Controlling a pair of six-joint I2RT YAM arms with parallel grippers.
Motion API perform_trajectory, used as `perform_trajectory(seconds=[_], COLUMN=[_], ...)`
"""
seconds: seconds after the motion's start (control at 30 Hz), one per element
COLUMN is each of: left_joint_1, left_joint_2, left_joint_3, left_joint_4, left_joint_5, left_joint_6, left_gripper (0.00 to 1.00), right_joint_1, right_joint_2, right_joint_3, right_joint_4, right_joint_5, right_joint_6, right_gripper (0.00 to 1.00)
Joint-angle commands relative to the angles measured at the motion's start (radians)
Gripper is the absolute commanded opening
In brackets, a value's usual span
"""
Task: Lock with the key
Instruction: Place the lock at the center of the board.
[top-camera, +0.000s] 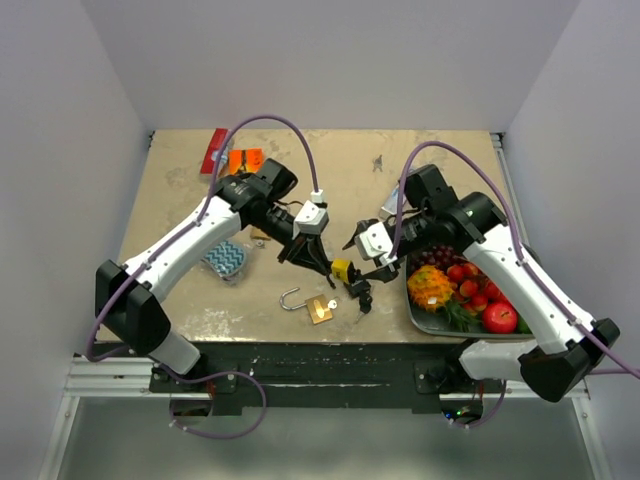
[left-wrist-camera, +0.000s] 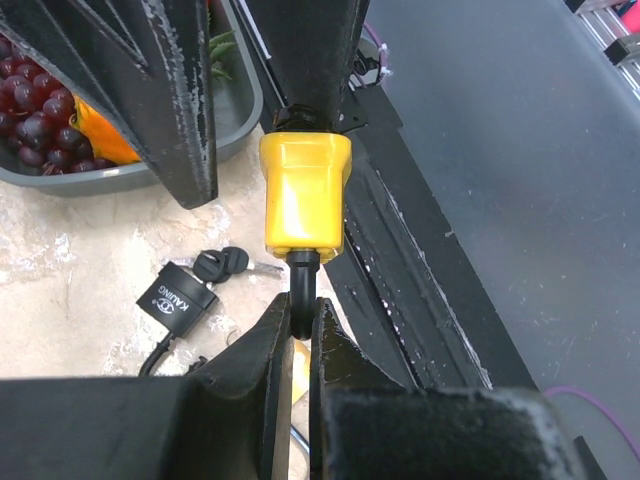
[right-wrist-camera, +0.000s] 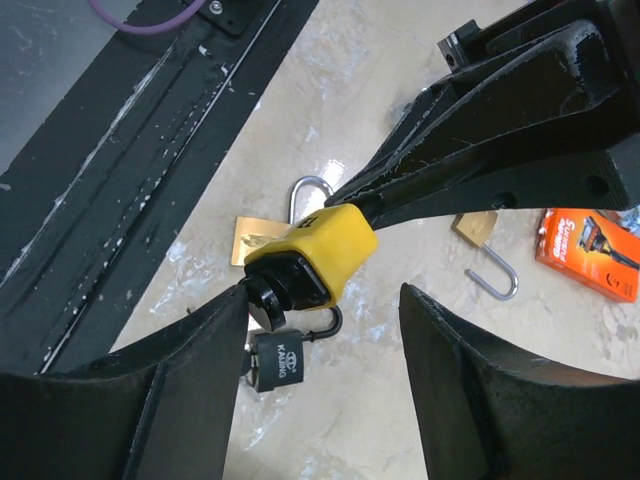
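Two arms cooperate: left gripper (left-wrist-camera: 297, 345) pinches the padlock (left-wrist-camera: 305, 195) by its shackle (left-wrist-camera: 303, 290), apparently presenting it to right gripper (right-wrist-camera: 322, 297), spread wide.

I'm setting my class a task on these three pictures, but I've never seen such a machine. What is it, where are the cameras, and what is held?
Two robot arms stand at a table. One picture looks down from above; the others come from a camera on each wrist. The left claw pinches the black shackle of a yellow padlock. The right claw is open around it. On the table lie a brass padlock, a black padlock with keys, and a fruit tray.
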Motion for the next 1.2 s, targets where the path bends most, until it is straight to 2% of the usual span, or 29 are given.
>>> perform_trajectory(seconds=[0.0,0.4,0.6,0.83,1.17], left_joint_1=[-0.021,-0.03,-0.038,-0.049,-0.098], left_joint_2=[-0.003,0.007,0.007,0.006,0.029], left_joint_3=[0.05,0.057,0.057,0.057,0.093], left_joint_4=[0.02,0.045,0.039,-0.029,-0.116], left_joint_5=[0.054,0.059,0.054,0.037,0.036], left_joint_6=[0.035,0.009,0.023,0.113,0.224], left_gripper=[0.0,0.0,0.0,0.0,0.0], right_joint_1=[0.009,0.045,0.052,0.052,0.055], right_joint_2=[0.006,0.022,0.034,0.049,0.095], right_joint_3=[0.041,0.04,0.038,0.041,0.06], right_joint_4=[0.001,0.037,0.051,-0.01,-0.093], right_joint_5=[-0.018,-0.021,-0.01,0.013,-0.012], right_joint_6=[-0.035,-0.007,0.007,-0.096,-0.263], right_gripper=[0.63,0.63,0.56,0.49,0.47])
